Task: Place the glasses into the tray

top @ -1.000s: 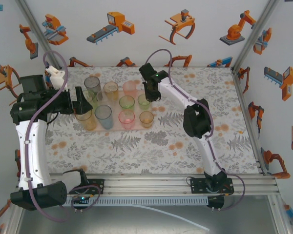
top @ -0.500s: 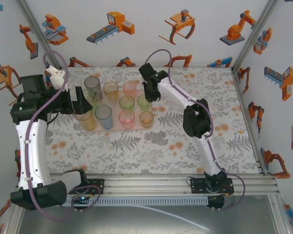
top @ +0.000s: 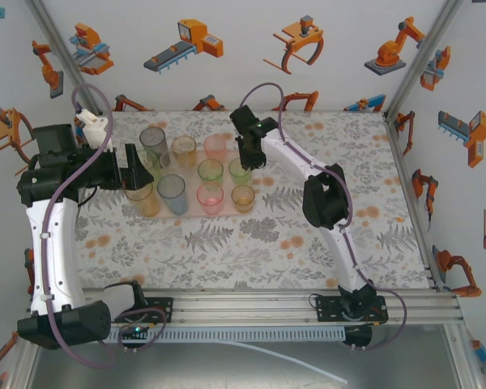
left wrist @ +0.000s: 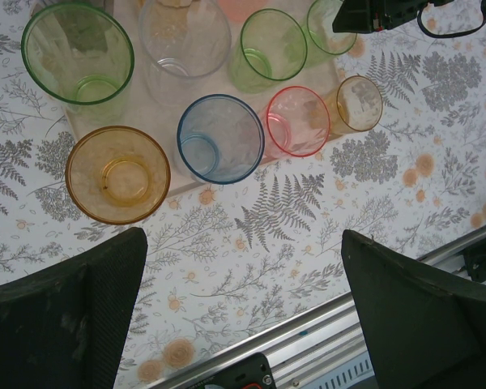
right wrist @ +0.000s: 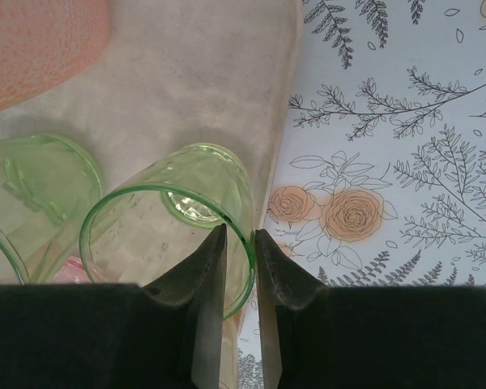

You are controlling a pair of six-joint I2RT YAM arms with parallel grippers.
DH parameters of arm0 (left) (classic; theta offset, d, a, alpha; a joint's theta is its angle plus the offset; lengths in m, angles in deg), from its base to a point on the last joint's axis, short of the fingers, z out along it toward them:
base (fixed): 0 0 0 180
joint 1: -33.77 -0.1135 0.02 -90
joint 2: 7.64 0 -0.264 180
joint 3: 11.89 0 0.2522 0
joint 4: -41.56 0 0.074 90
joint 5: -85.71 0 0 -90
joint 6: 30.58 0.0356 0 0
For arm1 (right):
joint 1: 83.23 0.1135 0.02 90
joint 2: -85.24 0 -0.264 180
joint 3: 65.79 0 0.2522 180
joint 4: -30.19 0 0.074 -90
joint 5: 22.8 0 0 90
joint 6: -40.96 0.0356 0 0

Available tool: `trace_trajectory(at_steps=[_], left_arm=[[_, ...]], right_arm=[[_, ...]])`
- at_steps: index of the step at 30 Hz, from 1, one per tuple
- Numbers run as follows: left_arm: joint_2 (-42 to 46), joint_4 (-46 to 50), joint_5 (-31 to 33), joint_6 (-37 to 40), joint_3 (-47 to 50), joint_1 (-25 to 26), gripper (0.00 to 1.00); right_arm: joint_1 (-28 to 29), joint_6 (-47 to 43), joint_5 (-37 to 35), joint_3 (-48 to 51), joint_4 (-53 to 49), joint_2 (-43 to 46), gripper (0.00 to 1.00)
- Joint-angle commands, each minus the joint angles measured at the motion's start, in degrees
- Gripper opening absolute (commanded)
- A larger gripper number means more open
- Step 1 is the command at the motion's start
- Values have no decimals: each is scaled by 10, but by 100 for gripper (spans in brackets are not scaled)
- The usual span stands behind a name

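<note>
Little has shifted over the last second: both arms sit where they were, and the right wrist has nudged only a trace above the tray's [top: 226, 184] far right corner.

The right gripper [right wrist: 240, 235] straddles the wall of a green glass [right wrist: 166, 235], 1 finger inside the mouth and 1 outside. A sliver of gap shows between the inner finger and the rim, so the jaws are slightly apart and the pinch looks let go. This glass stands upright on the tray floor, just inside the right rim. A 2nd green glass [right wrist: 32, 194] stands just beside it, toward the tray's middle.

The left gripper [left wrist: 241, 239] hovers over the tray's near left corner with its fingers spread wide and nothing between them. Below it stand an amber glass [left wrist: 117, 174], a blue glass [left wrist: 220, 138] and a pink glass [left wrist: 298, 120] along the tray's near edge. Whether the amber one's base is fully inside the rim, I cannot tell.

These tumblers look light, thin-walled and smooth, so they are likely to slip or tip with a sideways brush. The wall probably flexes under a hard squeeze. Packed this close, the sound hold is a gentle pinch on the rim from above, on the side away from neighbours.
</note>
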Motion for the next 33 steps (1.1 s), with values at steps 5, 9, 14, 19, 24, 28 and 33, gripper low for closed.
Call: trace_trajectory(at_steps=[5, 9, 14, 19, 24, 28, 33], left_arm=[[-7, -1, -12, 5, -9, 0, 97], [-16, 6, -4, 12, -23, 2, 97], [-27, 12, -3, 14, -37, 2, 97], [-37, 18, -2, 15, -56, 2, 97], [-41, 24, 2, 18, -65, 2, 97], [-36, 28, 10, 25, -65, 2, 97], [-29, 17, 41, 2, -59, -6, 97]], right_arm=[[5, -6, -10, -12, -5, 10, 27], [5, -3, -10, 5, 10, 31, 29], [4, -3, -9, 36, 35, 62, 31], [4, -8, -7, 47, 51, 72, 32], [4, -10, -8, 44, 55, 77, 32], [4, -9, -13, 67, 68, 102, 32], [4, -11, -26, 115, 91, 154, 32]])
